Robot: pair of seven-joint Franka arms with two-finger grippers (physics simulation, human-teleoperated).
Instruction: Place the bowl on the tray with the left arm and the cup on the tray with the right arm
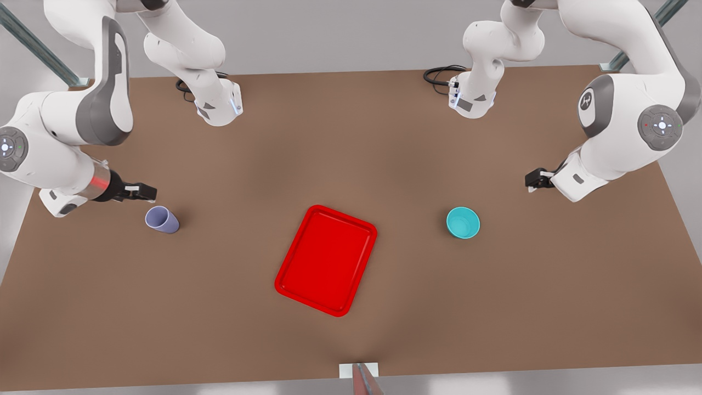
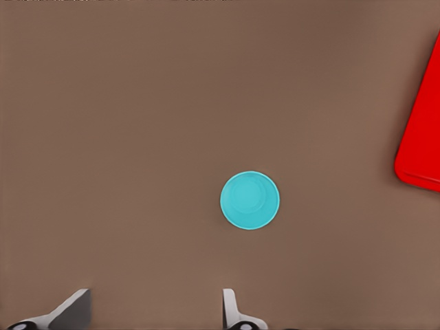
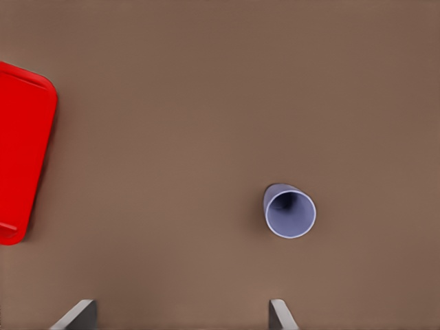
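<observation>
Two open grippers: left gripper (image 1: 531, 181) near bowl (image 1: 463, 223), right gripper (image 1: 143, 192) beside cup (image 1: 162, 219)

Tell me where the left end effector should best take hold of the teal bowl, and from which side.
Probably the rim, from above. The teal bowl stands upright, mouth up, alone on the brown table, apart from the red tray. It is low and round, so one finger inside and one outside the wall looks surest. The left end effector hovers open nearby; the right end effector is open beside the lavender cup.

One bowl (image 1: 463, 223), one cup (image 1: 162, 220), one tray (image 1: 326, 259), two arms.
</observation>
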